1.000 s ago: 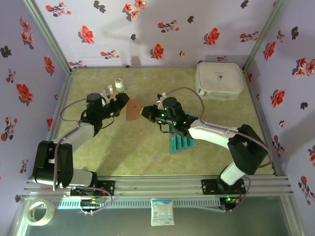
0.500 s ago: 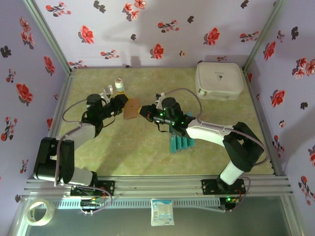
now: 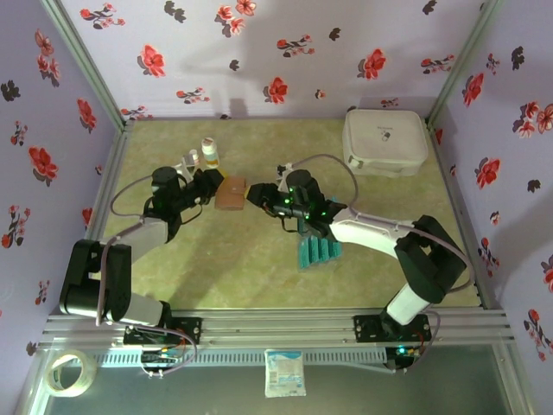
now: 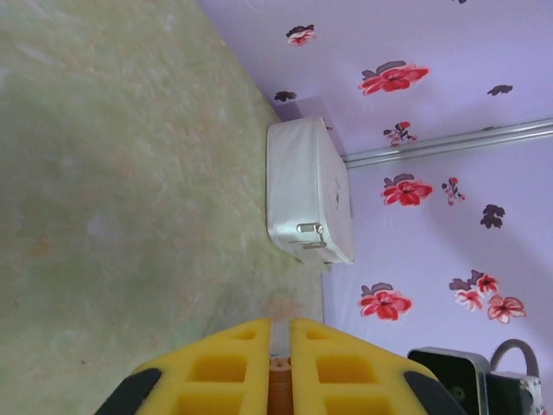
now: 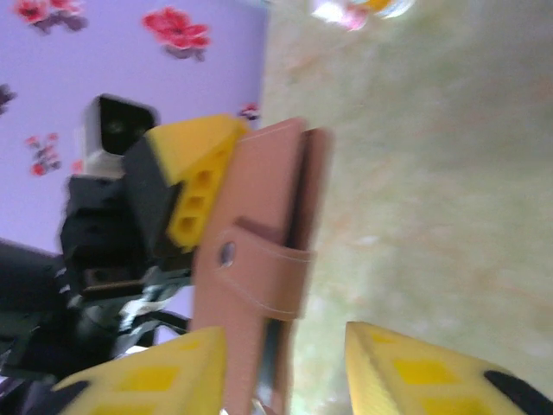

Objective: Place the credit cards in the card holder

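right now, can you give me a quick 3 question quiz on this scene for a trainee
1. True or false: the teal thing by the right arm is a stack of credit cards.
2. Which jaws are shut on the card holder? A the left jaws, B the right jaws, C neither.
3. Fill in: the white case sits at the table's far ____ corner.

Key: 1 false, it is a slotted rack. 2 A. 3 right.

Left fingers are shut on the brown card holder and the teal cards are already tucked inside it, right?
No. The left fingers are shut on the card holder, but the teal thing on the table is a slotted rack, not cards; the top external view shows this.
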Robot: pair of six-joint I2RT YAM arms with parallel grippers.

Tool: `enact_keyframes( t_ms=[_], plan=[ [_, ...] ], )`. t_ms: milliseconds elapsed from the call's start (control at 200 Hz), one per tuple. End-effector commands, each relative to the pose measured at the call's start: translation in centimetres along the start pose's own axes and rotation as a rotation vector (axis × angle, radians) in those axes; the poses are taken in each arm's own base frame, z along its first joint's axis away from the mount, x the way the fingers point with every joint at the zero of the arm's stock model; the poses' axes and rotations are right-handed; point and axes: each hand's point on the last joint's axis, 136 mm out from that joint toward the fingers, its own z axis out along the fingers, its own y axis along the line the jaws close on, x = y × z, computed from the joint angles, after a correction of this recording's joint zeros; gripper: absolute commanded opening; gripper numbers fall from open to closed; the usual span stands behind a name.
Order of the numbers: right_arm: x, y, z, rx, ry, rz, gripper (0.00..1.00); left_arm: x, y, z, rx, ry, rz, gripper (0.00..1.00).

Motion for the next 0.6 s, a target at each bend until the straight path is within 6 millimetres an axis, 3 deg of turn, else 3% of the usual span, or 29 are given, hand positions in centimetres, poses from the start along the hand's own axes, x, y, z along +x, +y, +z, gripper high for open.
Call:
enact_keyframes(
  t_ms=[0,130,245,390,595],
  plan=[
    [-1.5,-2.1,-3.8,0.249,-0.029,-0.187,0.49,0.6,-0.5,-0.8,0.000,0.008,0.118,0.03],
    [-2.5,-3.3,-6.5,0.451,-0.014,-0.345,0.55,1.6,0.3,-1.0,-0.060,0.018,0.199,0.03],
    [-3.0,-3.1,-7.1,0.514,0.003,-0.424,0.57,2.5,0.6,-0.8,-0.084,0.030,0.233,0.03],
    [-2.8,-1.7,-6.3,0.522,-0.001,-0.494,0.59,3.5,0.4,-0.3,-0.101,0.053,0.275,0.02],
    [-0.9,-0.7,-3.5,0.536,0.034,-0.588,0.61,4.2,0.3,-0.2,-0.132,0.060,0.308,0.02]
  ],
)
